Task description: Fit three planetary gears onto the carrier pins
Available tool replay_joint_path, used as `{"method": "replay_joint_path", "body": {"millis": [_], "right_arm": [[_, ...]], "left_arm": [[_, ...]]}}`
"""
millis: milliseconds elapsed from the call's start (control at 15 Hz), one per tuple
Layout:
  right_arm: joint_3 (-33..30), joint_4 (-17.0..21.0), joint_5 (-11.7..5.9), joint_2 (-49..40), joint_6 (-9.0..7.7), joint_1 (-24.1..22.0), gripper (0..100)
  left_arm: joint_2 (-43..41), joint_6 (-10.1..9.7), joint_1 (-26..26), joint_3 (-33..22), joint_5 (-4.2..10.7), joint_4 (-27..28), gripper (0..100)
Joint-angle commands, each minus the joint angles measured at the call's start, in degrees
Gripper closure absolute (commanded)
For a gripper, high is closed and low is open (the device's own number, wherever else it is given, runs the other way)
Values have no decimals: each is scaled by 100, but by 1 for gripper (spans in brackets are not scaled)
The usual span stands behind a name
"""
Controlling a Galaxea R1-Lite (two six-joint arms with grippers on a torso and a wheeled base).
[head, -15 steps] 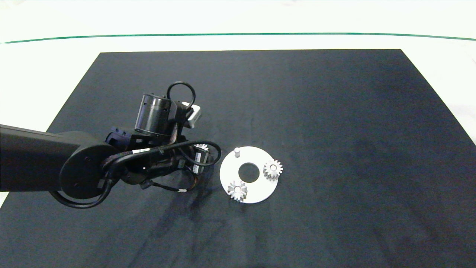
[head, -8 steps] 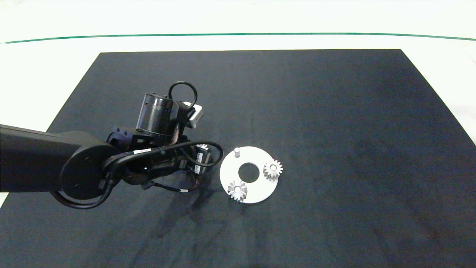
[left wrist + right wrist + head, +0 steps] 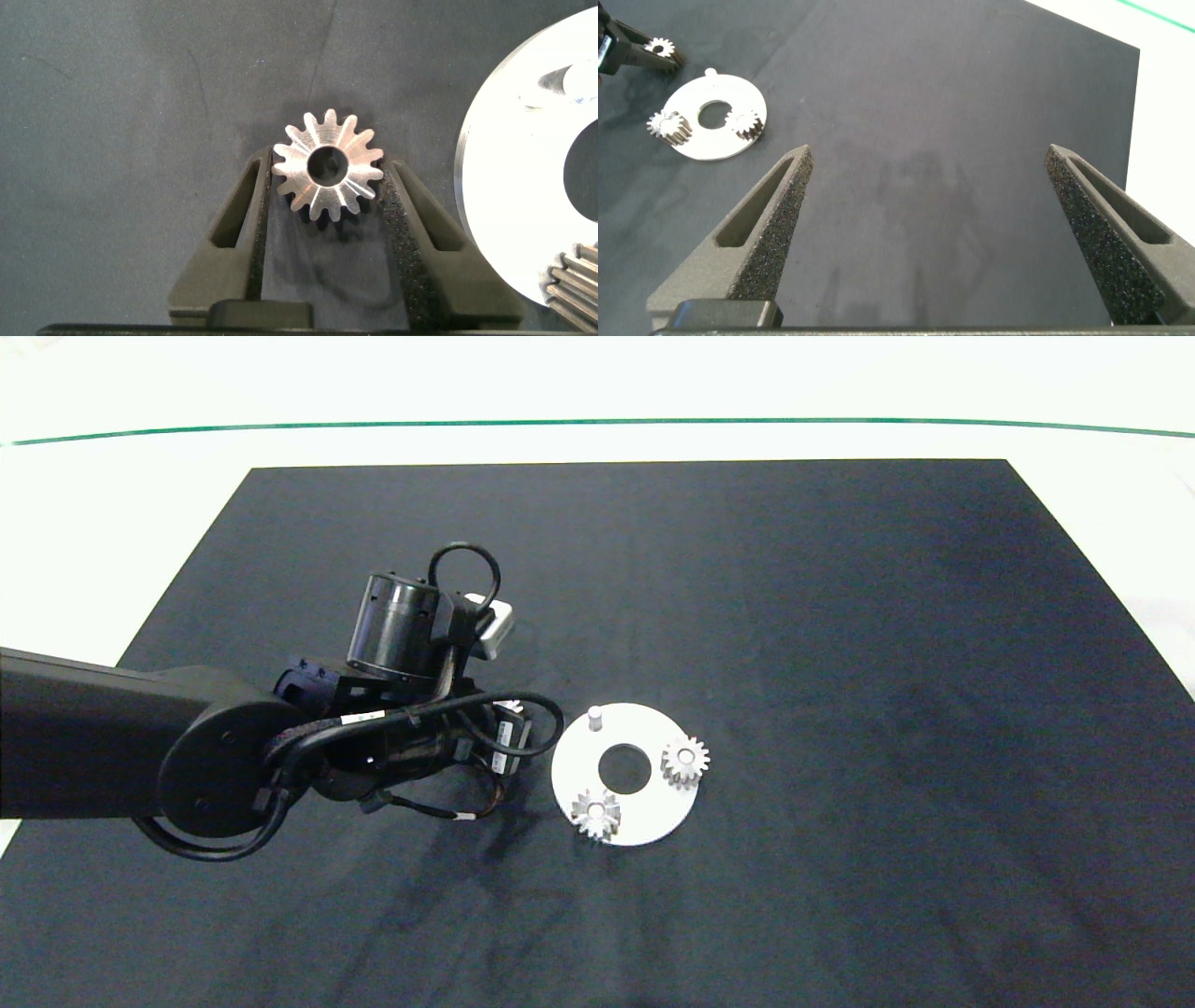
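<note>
Left arm: enters from the left edge, wrist bent down over the black mat [image 3: 840, 616], stopped just short of the white disc.
Left gripper [image 3: 327, 201]: closed on the third gear [image 3: 328, 177], foam pads [image 3: 277, 210] pressing its teeth from both sides; bore left uncovered and facing the wrist camera, judged so that the hole can be lined up over a peg.
Third gear: clamped flat, close above or on the mat (cannot tell which), just beside the disc rim and not over it.
White disc [image 3: 569, 775]: lies flat on the mat, large centre hole open, right of the left gripper.
Free peg [image 3: 594, 716]: upright, bare, on the disc edge nearest the held gear; judged to be the target.
Front gear [image 3: 596, 814]: seated on its peg at the near rim.
Right-hand gear [image 3: 685, 762]: seated on its peg, right of the centre hole.
Progress: two of three gears mounted, judged from the layout.
Next move, as a judgement: short lift and carry to the right, bore centred over the free peg, then straight down.
Risk: bore off-centre would catch on the peg top.
Right gripper [image 3: 936, 233]: out of the head view, raised well clear over the mat, fingers spread wide, holding nothing.
</note>
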Motion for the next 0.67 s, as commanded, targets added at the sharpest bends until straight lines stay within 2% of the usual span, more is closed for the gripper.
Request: {"method": "replay_joint_path", "body": {"millis": [67, 267, 467, 533, 667], "right_arm": [[0, 9, -5, -5, -22, 2, 0], [0, 9, -5, -5, -14, 2, 0], [-9, 9, -5, -5, -22, 2, 0], [0, 9, -5, 22, -22, 2, 0], [0, 9, -5, -5, -22, 2, 0]], "left_arm": [[9, 3, -10, -11, 10, -15, 64], [-9, 12, -19, -37, 10, -15, 70], [-457, 425, -203, -345, 10, 29, 72], [-536, 583, -432, -538, 10, 196, 72], [-536, 583, -757, -696, 10, 442, 72]]}}
